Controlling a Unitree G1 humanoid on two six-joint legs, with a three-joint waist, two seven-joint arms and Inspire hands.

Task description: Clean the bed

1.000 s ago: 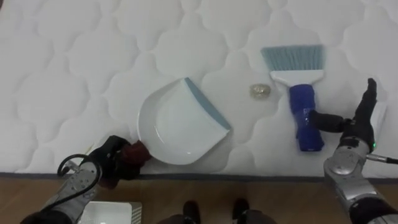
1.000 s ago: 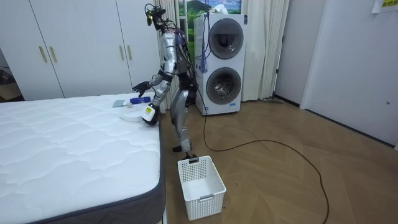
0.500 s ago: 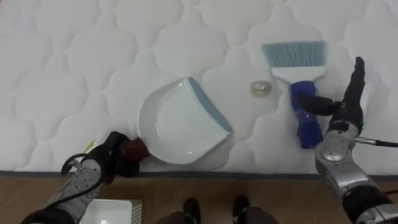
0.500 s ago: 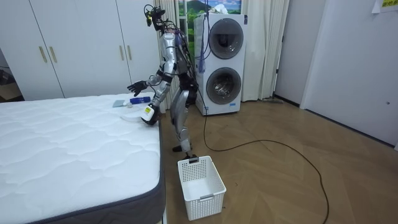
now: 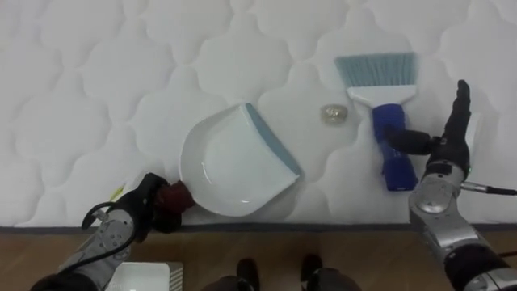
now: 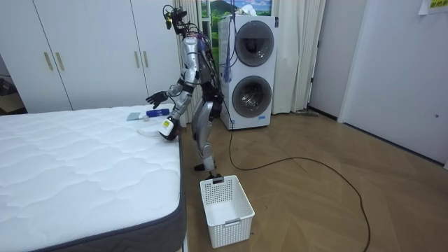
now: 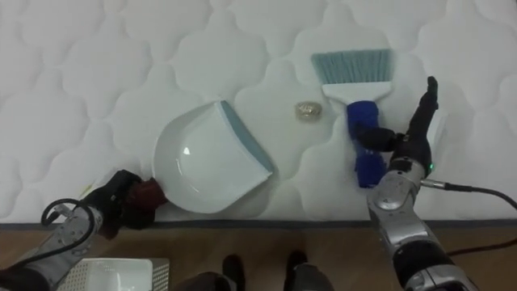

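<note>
**A:** Wide white mattress (image 5: 97, 81), and here's the change: the right hand (image 5: 451, 145) has slid in from the side and now sits at the brush (image 5: 380, 95). Its fingers are straight and the thumb lies across the blue handle, so there's no grip yet.

**B:** The sweep looks close, then. The left hand (image 5: 145, 206) stays clenched on the dark handle of the dustpan (image 5: 230, 162), which lies flat near the mattress edge.

**A:** The target is one small crumpled scrap (image 5: 332, 113) between pan lip and bristles, touching neither.

**B:** The room view adds the stance: the robot stands at the bed's corner, with a white basket (image 6: 225, 201) on the floor alongside. The eye views add the thumb and the scrap.
</note>
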